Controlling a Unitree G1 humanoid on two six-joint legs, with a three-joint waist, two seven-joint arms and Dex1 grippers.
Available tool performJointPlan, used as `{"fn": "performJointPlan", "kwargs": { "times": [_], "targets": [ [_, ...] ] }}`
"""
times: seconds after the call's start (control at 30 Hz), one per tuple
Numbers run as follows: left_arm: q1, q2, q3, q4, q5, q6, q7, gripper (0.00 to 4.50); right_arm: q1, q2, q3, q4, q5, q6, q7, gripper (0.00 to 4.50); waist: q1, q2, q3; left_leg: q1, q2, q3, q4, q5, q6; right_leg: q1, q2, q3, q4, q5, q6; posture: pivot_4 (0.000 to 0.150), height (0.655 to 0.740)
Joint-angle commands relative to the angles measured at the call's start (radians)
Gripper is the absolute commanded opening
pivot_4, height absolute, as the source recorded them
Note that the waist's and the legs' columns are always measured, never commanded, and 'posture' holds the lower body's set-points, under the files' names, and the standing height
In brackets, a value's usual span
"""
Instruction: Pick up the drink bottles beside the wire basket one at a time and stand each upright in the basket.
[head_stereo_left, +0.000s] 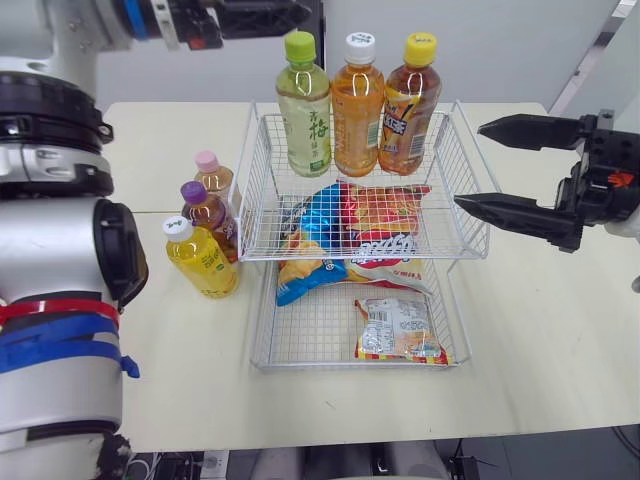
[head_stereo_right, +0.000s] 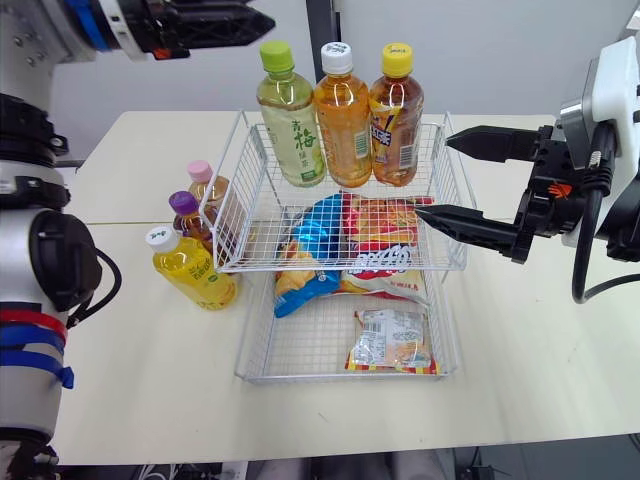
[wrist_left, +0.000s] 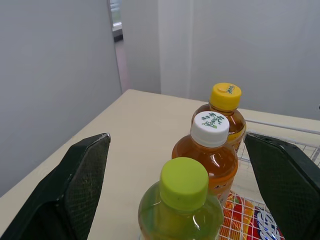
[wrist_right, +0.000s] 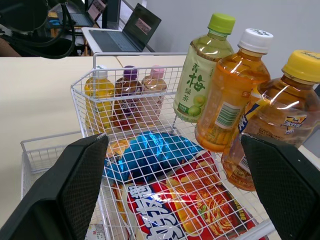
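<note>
Standing in a row along the 12 o'clock edge of the wire basket's (head_stereo_left: 255, 170) upper tier are three drink bottles: a green-capped one (head_stereo_left: 304, 115), a white-capped orange one (head_stereo_left: 357, 105) and a yellow-capped one (head_stereo_left: 410, 110). All are upright and shoulder to shoulder. Packing them against the far wall looks deliberate, since the wire props them and leaves the near part of the tier free for more.

Three bottles are not yet in. They stand in a tight cluster on the table (head_stereo_left: 560, 330) at 9 o'clock of the basket, just beside its wall: a pink-capped bottle (head_stereo_left: 213, 178) farthest back, a purple-capped one (head_stereo_left: 205, 212) in the middle, and a yellow drink with a white cap (head_stereo_left: 203, 260) nearest. So the job looks about half done.

The left gripper (head_stereo_left: 300, 16) hangs high at about 11 o'clock of the basket, above the green cap. In its wrist view the fingers are spread wide with nothing between them but air and the bottle tops below. The right gripper (head_stereo_left: 468, 165) hovers at 3 o'clock, level with the upper tier's side wall, its jaws also gaping and empty (it is on the wrong side for the waiting bottles).

Snack bags (head_stereo_left: 360, 215) and a small packet (head_stereo_left: 398, 330) lie in the lower tier, under the mesh. I judge the left arm is better placed for the next pick, and the near yellow drink is the least crowded target.
</note>
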Motion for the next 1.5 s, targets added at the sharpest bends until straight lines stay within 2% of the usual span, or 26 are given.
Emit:
{"fn": "performJointPlan", "kwargs": {
  "times": [0.03,0.23,0.43,0.7,0.93,1.13,1.2,1.23,1.33,1.4,1.5],
  "targets": [
    [-0.055,0.045,0.044,-0.049,-0.029,0.024,-0.009,4.46,-0.017,-0.018,-0.018,0.002,-0.009,-0.028,0.012,4.5,0.0,0.0,0.0,0.0,0.0,0.0,0.0,0.0,0.0,0.0,0.0,0.0,0.0,0.0,0.0,0.15,0.74],
    [-0.021,0.145,0.091,-0.144,-0.036,0.057,0.034,4.46,-0.004,-0.027,-0.024,0.001,-0.02,-0.038,0.034,4.5,-0.002,0.0,0.0,0.0,0.001,0.0,0.0,0.0,0.0,0.0,0.0,0.0,0.0,0.0,0.0,0.15,0.74],
    [0.114,0.279,0.186,-0.33,-0.081,0.138,0.105,4.46,0.015,-0.03,-0.017,-0.011,-0.017,-0.051,0.081,4.5,-0.003,0.0,0.0,0.001,0.001,0.0,0.0,0.0,0.0,0.0,0.0,0.001,0.001,0.0,0.0,0.15,0.74],
    [0.492,0.453,0.406,-0.564,-0.151,0.238,0.211,4.46,-0.016,0.005,0.055,-0.021,0.009,-0.079,0.16,4.5,-0.003,0.0,0.0,0.002,0.002,-0.001,0.0,0.001,-0.001,0.0,0.0,0.001,0.002,0.0,0.0,0.15,0.74],
    [0.898,0.503,0.635,-0.722,-0.185,0.264,0.231,4.46,-0.1,0.056,0.193,0.018,-0.011,-0.071,0.24,4.5,-0.001,0.0,0.0,0.002,0.003,0.0,0.001,0.001,-0.001,0.001,-0.001,0.0,0.001,0.001,-0.001,0.15,0.74],
    [1.239,0.417,0.869,-0.977,-0.298,0.408,0.218,4.46,-0.131,0.104,0.243,0.047,-0.056,-0.087,0.268,4.5,0.002,0.0,-0.001,0.002,0.003,0.0,0.0,0.001,-0.001,0.001,-0.001,0.0,0.0,0.001,-0.001,0.15,0.74],
    [1.323,0.349,0.915,-1.069,-0.334,0.438,0.25,4.46,-0.14,0.117,0.251,0.055,-0.066,-0.09,0.275,4.5,0.007,0.0,-0.001,0.002,0.003,0.0,0.0,0.001,-0.001,0.001,-0.001,0.0,0.0,0.001,-0.001,0.15,0.74],
    [1.367,0.279,0.925,-1.143,-0.359,0.456,0.293,4.46,-0.145,0.125,0.254,0.059,-0.069,-0.091,0.277,4.5,0.009,0.001,-0.001,0.002,0.003,0.0,0.0,0.001,-0.001,0.001,-0.001,0.0,0.0,0.001,-0.001,0.15,0.74],
    [1.441,0.146,0.913,-1.283,-0.403,0.451,0.388,4.46,-0.152,0.137,0.259,0.066,-0.075,-0.091,0.289,4.5,0.018,0.002,-0.002,0.003,0.003,0.001,0.0,0.001,-0.001,0.002,-0.002,0.001,0.0,0.002,-0.002,0.15,0.74],
    [1.463,0.098,0.89,-1.332,-0.415,0.421,0.436,4.46,-0.156,0.14,0.26,0.069,-0.081,-0.091,0.297,4.5,0.025,0.001,-0.003,0.003,0.004,-0.001,0.0,0.001,-0.001,0.001,-0.001,0.001,0.0,0.003,-0.003,0.15,0.74],
    [1.461,-0.028,0.791,-1.429,-0.42,0.385,0.574,4.46,-0.168,0.141,0.256,0.074,-0.08,-0.085,0.305,4.5,0.031,0.001,-0.003,0.003,0.004,0.0,0.0,0.001,-0.002,0.002,-0.001,0.001,0.0,0.003,-0.003,0.15,0.74]
  ]
}}
